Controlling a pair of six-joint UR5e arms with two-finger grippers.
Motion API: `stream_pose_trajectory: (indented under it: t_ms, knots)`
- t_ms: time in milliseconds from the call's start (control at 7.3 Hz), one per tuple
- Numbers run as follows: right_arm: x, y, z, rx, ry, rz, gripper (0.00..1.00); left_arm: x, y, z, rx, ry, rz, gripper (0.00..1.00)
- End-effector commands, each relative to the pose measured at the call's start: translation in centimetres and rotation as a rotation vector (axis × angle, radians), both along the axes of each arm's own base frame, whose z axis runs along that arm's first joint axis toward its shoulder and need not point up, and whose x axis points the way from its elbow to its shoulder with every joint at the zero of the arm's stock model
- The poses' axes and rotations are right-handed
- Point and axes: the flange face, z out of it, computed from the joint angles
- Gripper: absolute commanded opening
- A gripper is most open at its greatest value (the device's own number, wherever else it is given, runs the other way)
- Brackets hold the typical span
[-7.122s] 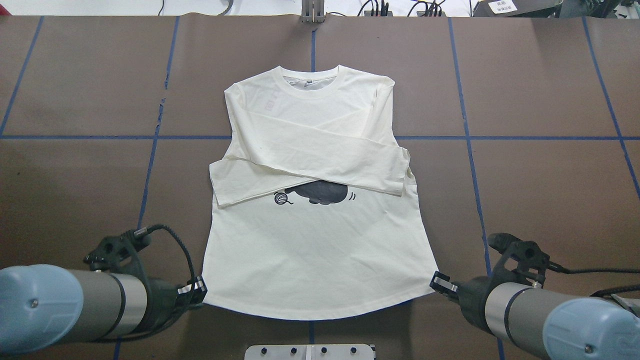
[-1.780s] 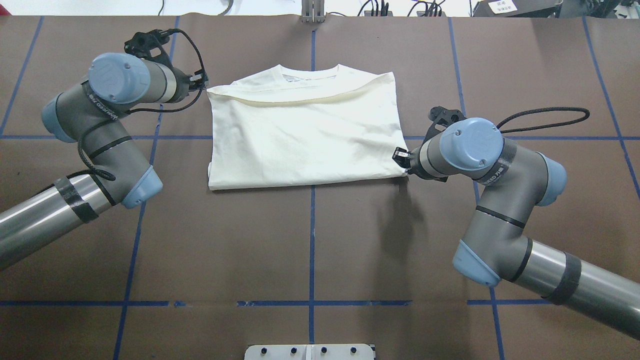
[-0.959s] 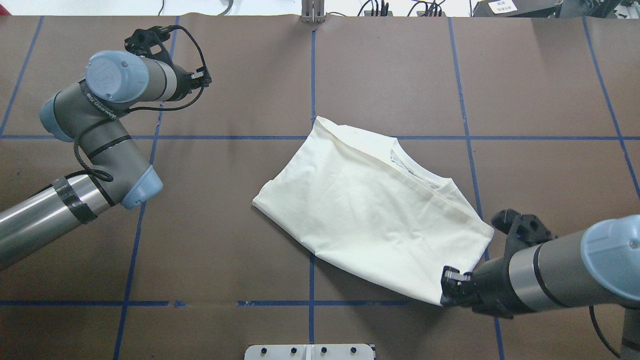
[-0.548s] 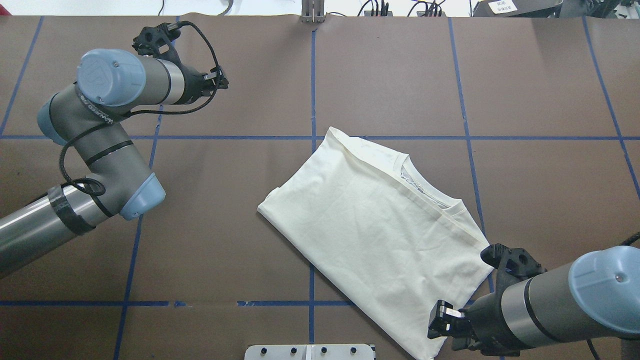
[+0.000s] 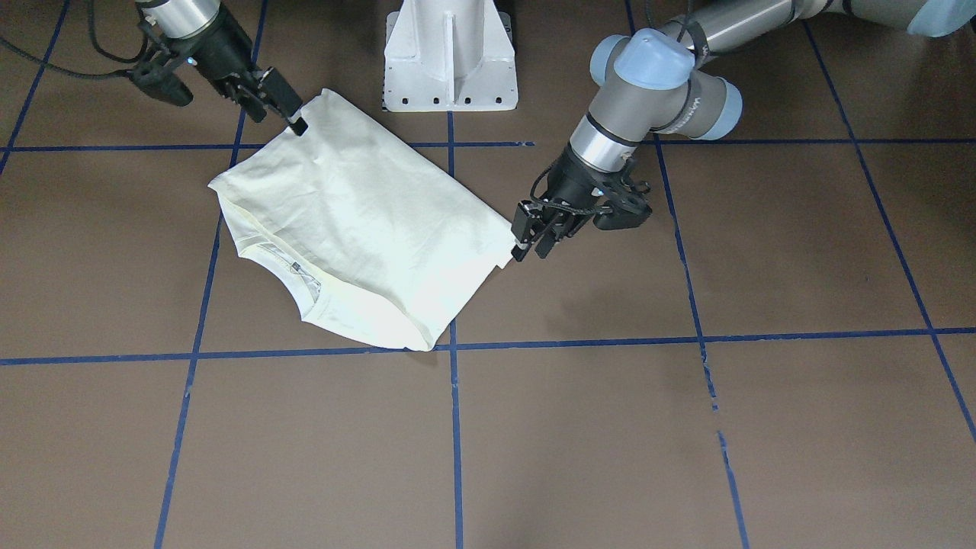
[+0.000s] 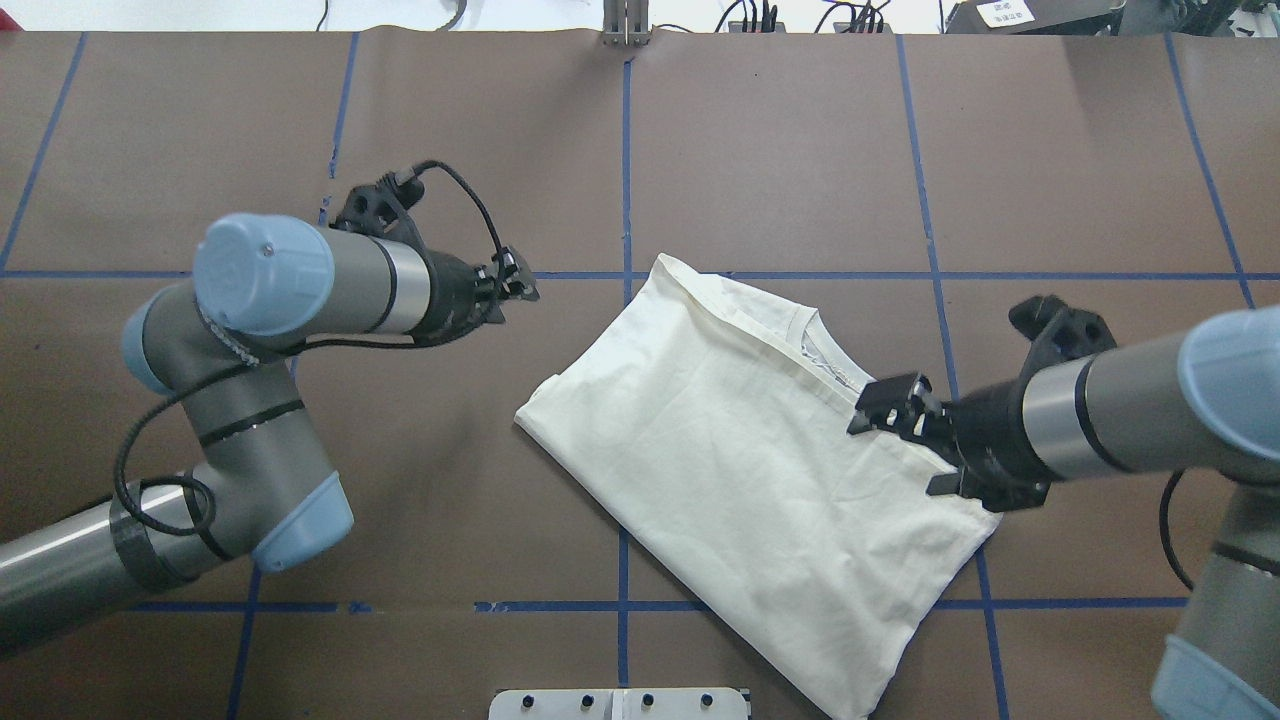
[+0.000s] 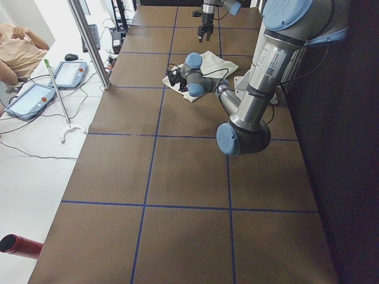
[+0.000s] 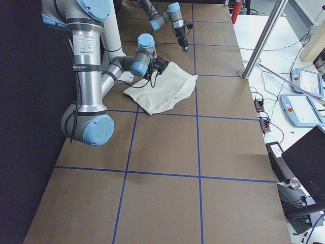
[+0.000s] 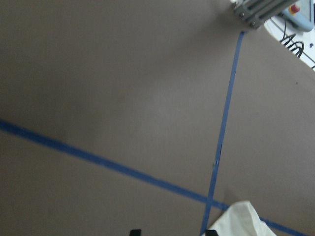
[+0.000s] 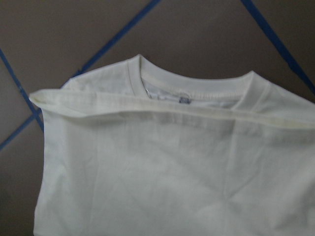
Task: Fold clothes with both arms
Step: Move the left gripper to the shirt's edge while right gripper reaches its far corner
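Folding seems approx half done: T-shirt (image 6: 720, 460) lies doubled, askew, collar showing; left gripper (image 6: 522, 284) spread, empty; right gripper (image 6: 880, 405) over it, open; 1 more fold likely

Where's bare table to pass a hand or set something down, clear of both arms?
Bare: the far row of the table beyond the blue tape line, and a smaller patch between the elbow of the left arm and the T-shirt. Crowded: left gripper beside the T-shirt, right gripper at its edge.

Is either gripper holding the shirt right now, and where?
Nothing seems held: the shirt lies flat, the left gripper is open beside it, and the right gripper is above the collar.
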Motion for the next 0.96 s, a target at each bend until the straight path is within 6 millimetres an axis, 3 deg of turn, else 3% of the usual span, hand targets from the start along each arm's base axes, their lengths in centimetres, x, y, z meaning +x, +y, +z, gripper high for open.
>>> stream_pose_trajectory:
  t_ms: [0, 274, 822]
  knots:
    - [-0.1, -7.0, 1.8, 0.128, 0.089, 0.038, 1.0, 3.6, 4.8, 1.1, -0.137, -0.006, 0.048, 0.54]
    - [-1.8, -9.1, 2.1, 0.135, 0.112, 0.047, 1.0, 4.6, 5.5, 2.4, -0.169, -0.07, 0.057, 0.53]
    - [-1.8, -9.2, 2.2, 0.136, 0.114, 0.047, 1.0, 5.7, 5.4, 3.1, -0.167, -0.092, 0.065, 0.51]
